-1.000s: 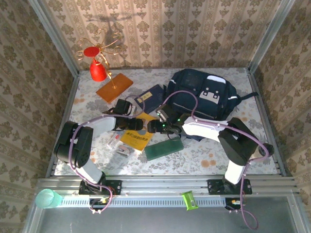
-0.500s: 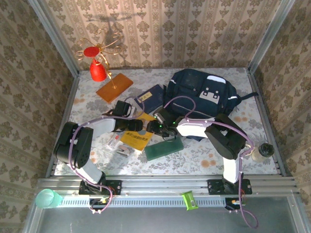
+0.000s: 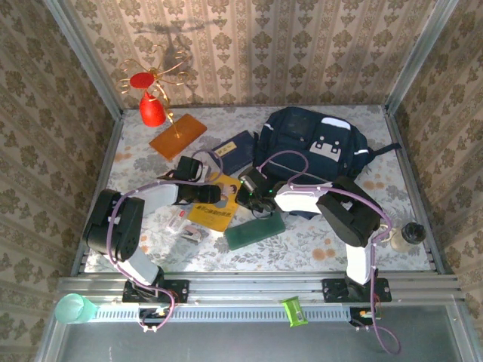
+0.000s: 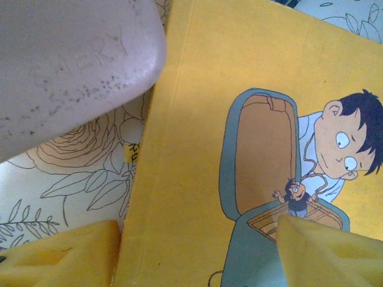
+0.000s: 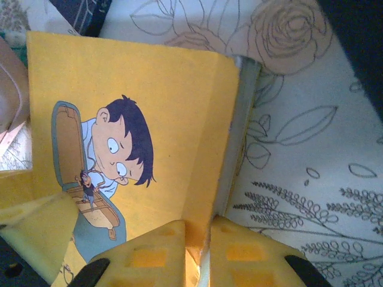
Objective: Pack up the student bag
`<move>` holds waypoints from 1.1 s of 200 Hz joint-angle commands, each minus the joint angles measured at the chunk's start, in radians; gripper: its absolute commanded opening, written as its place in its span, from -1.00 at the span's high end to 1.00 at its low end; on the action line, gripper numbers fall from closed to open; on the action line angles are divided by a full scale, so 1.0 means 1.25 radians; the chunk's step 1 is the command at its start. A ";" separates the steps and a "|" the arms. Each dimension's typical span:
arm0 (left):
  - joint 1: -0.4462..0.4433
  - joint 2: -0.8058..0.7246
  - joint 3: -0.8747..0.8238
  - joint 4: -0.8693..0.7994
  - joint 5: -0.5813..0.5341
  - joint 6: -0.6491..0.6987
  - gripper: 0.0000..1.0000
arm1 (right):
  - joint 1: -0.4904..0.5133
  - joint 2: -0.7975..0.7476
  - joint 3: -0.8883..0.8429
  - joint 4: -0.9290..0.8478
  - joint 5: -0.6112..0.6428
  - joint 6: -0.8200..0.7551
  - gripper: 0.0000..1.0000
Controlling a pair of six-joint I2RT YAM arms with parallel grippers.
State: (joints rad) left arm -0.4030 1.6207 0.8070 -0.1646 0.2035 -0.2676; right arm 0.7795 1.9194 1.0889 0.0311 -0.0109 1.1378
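Observation:
The student bag (image 3: 317, 147) is a large navy backpack with a white patch, lying at the back right of the table. A yellow comic book (image 3: 215, 207) lies left of it. My right gripper (image 5: 203, 251) is shut on that book's (image 5: 149, 119) right edge, which is lifted off the cloth; from above this gripper (image 3: 245, 197) sits at the book's right side. My left gripper (image 4: 197, 257) is open, its yellow fingertips (image 4: 60, 254) spread wide just above the book's cover (image 4: 197, 119); from above it (image 3: 213, 194) is over the book's top.
A green pencil case (image 3: 255, 231) lies just in front of the book, and a small navy booklet (image 3: 234, 149) behind it. An orange board (image 3: 177, 136) with a red cone stand (image 3: 152, 109) is at the back left. Small packets (image 3: 185, 224) lie left. A bottle (image 3: 411, 234) stands at the right edge.
My right arm folded in and its gripper moved down onto the book's right edge. The bottle at the right came into sight. The left arm barely moved.

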 commanded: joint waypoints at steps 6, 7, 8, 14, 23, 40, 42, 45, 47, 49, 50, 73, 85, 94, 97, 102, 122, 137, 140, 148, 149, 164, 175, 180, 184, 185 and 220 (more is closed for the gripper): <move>-0.005 0.010 -0.012 0.008 0.049 0.000 -0.40 | 0.016 -0.012 0.004 0.141 -0.027 0.037 0.76; -0.005 0.010 -0.011 0.008 0.049 0.001 -0.40 | 0.016 -0.013 0.005 0.142 -0.027 0.037 0.76; -0.005 0.009 -0.010 0.008 0.050 0.001 -0.40 | 0.016 -0.013 0.004 0.142 -0.028 0.037 0.76; -0.005 0.010 -0.009 0.008 0.052 -0.001 -0.40 | 0.015 -0.016 0.003 0.146 -0.028 0.039 0.75; -0.005 0.010 -0.008 0.008 0.054 0.000 -0.40 | 0.016 -0.021 0.001 0.148 -0.030 0.039 0.72; -0.005 0.010 -0.006 0.008 0.057 -0.001 -0.40 | 0.016 -0.030 -0.003 0.158 -0.029 0.036 0.66; -0.005 0.009 -0.005 0.008 0.057 0.000 -0.39 | 0.017 -0.032 -0.003 0.159 -0.029 0.036 0.65; -0.005 0.010 -0.004 0.007 0.057 -0.001 -0.39 | 0.018 -0.032 -0.004 0.161 -0.029 0.036 0.65; -0.005 0.009 -0.004 0.008 0.057 0.000 -0.39 | 0.018 -0.033 -0.005 0.163 -0.029 0.037 0.64; -0.005 0.010 -0.004 0.008 0.057 -0.001 -0.40 | 0.018 -0.034 -0.006 0.166 -0.029 0.036 0.64; -0.005 0.010 -0.005 0.008 0.057 0.000 -0.40 | 0.018 -0.034 -0.007 0.167 -0.029 0.035 0.63; -0.005 0.014 -0.002 0.007 0.058 -0.001 -0.39 | 0.021 -0.043 -0.027 0.213 -0.029 0.032 0.62; -0.005 0.014 -0.001 0.006 0.059 -0.001 -0.39 | 0.024 -0.050 -0.037 0.237 -0.029 0.027 0.62; -0.005 0.015 -0.001 0.007 0.058 0.000 -0.39 | 0.025 -0.055 -0.044 0.249 -0.029 0.023 0.62; -0.005 0.015 -0.002 0.007 0.058 0.001 -0.39 | 0.025 -0.056 -0.046 0.253 -0.028 0.022 0.61; -0.006 0.016 -0.001 0.007 0.058 0.001 -0.39 | 0.026 -0.058 -0.048 0.259 -0.028 0.021 0.61; -0.005 0.018 -0.002 0.008 0.058 0.001 -0.39 | 0.030 -0.067 -0.053 0.263 -0.022 0.008 0.60; -0.005 0.020 -0.001 0.009 0.059 0.001 -0.39 | 0.033 -0.068 -0.053 0.262 -0.020 0.002 0.56; -0.005 0.020 -0.003 0.009 0.060 0.001 -0.39 | 0.033 -0.068 -0.053 0.261 -0.019 0.001 0.56; -0.005 0.020 -0.003 0.010 0.061 -0.001 -0.39 | 0.035 -0.068 -0.053 0.257 -0.015 0.001 0.54; -0.005 0.020 -0.003 0.010 0.061 -0.001 -0.39 | 0.035 -0.067 -0.054 0.256 -0.015 0.000 0.53; -0.005 0.021 -0.003 0.010 0.062 0.001 -0.39 | 0.038 -0.062 -0.054 0.251 -0.011 0.000 0.49; -0.006 0.021 -0.003 0.010 0.062 0.001 -0.39 | 0.039 -0.058 -0.050 0.233 -0.001 -0.004 0.46; -0.006 0.021 -0.002 0.010 0.062 0.001 -0.39 | 0.038 -0.057 -0.046 0.224 0.005 -0.007 0.44; -0.006 0.021 -0.002 0.009 0.062 0.001 -0.39 | 0.039 -0.054 -0.044 0.216 0.008 -0.009 0.43; -0.006 0.021 -0.002 0.009 0.062 0.001 -0.39 | 0.040 -0.053 -0.044 0.214 0.010 -0.009 0.43; -0.006 0.019 0.000 0.007 0.063 0.003 -0.39 | 0.040 -0.041 -0.027 0.151 0.057 -0.036 0.46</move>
State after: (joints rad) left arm -0.4030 1.6207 0.8070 -0.1638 0.2062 -0.2676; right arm 0.8062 1.8637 1.0084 0.2462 0.0166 1.1294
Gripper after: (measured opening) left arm 0.695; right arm 0.285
